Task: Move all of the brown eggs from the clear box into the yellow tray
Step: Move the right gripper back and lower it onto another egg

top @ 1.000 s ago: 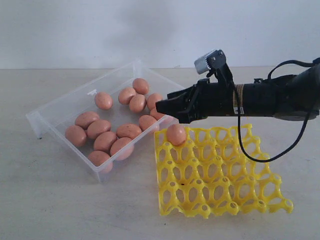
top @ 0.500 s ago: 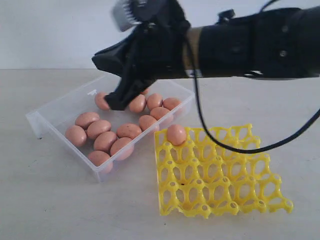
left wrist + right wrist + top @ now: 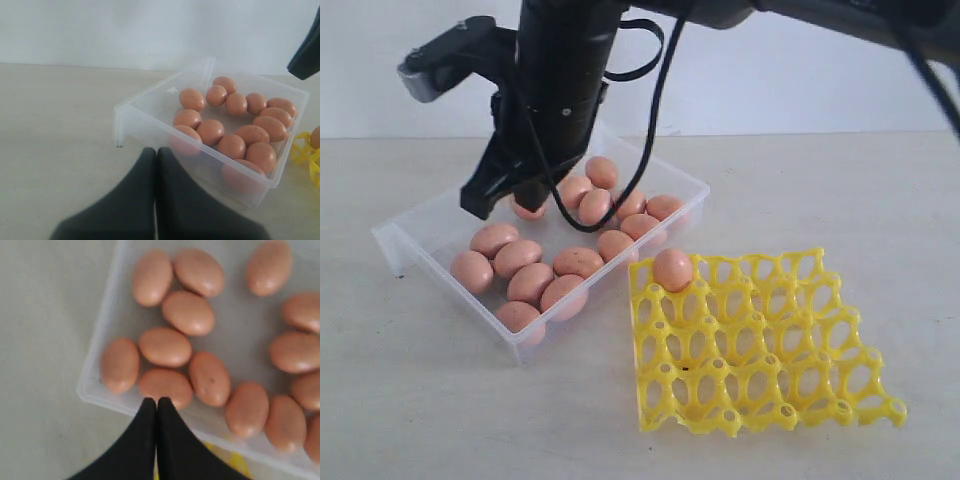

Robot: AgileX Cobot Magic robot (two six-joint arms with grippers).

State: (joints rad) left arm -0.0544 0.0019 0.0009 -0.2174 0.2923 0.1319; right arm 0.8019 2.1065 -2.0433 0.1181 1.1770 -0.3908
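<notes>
Several brown eggs lie loose in the clear box at the left. One brown egg sits in a far-left cup of the yellow tray. My right gripper reaches across and hangs over the box's far left part, pointing down. In the right wrist view it is shut and empty, its tips over the box wall beside an egg. My left gripper is shut and empty, held up well away from the clear box; the exterior view does not show it.
The box and tray stand on a pale table with a white wall behind. The right arm and its black cable cross above the box. A corner of the yellow tray touches the box's right end.
The right arm has swung left from above the tray's egg to above the box and turned its gripper downward. The eggs and tray have not moved.
</notes>
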